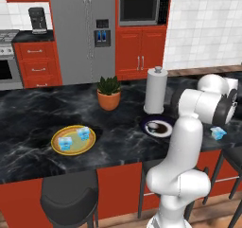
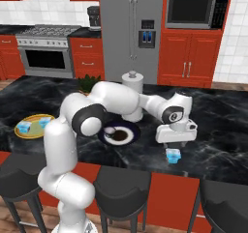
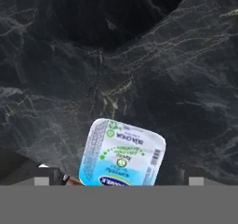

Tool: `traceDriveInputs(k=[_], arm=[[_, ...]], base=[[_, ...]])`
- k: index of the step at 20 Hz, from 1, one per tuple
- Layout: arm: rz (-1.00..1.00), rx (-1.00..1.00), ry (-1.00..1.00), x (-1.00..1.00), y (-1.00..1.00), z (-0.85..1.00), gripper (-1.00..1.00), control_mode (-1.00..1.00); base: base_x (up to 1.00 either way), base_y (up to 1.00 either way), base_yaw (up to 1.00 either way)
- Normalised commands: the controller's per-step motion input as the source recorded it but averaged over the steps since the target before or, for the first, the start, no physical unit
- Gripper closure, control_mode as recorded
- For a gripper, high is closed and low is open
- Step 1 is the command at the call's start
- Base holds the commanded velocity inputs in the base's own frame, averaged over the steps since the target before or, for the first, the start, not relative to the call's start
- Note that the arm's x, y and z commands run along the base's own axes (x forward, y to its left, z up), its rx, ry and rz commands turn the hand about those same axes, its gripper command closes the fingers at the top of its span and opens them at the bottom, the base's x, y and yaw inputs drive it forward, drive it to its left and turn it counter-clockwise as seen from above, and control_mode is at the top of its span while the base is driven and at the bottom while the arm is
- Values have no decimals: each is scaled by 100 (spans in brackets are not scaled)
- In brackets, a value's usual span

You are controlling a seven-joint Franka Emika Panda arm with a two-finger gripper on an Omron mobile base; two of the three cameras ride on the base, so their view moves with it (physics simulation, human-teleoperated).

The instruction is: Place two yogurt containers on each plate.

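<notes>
A yogurt cup (image 2: pixel 173 155) stands close to the near edge of the black marble table (image 2: pixel 227 130), toward its right end, lid up. The tool (image 2: pixel 175 144) hangs directly above the cup, pointing down, its jaws spread wide with nothing between them; in the hand view the cup (image 3: pixel 122 154) sits low in the frame between the two tips, untouched.

Further in, about mid-table, lies the navy plate (image 2: pixel 119 133) with a white centre; something dark brown is on it. Just behind it stands a white paper-towel roll (image 1: pixel 155 90).

Toward the left end, set back a little from the near edge, the yellow plate (image 1: pixel 57 147) carries two cups, one (image 1: pixel 65 144) on its near-left part and another (image 1: pixel 83 133) on its far-right part, apart from each other. Behind, near the far edge, is a potted plant (image 1: pixel 109 93).
</notes>
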Motion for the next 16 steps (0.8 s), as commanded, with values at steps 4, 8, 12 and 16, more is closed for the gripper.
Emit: traceDriveInputs(k=[4, 8, 12, 16], arm=[[2, 2, 0, 0, 20, 0, -100, -100], [-5, 0, 0, -2, 0, 0, -100, -100], [-7, -1, 0, -2, 0, -2, -100, -100], [-7, 0, 0, -15, -15, -8, -100, -100]], base=[[0, 0, 0], [0, 0, 0], [0, 0, 0], [0, 0, 0]])
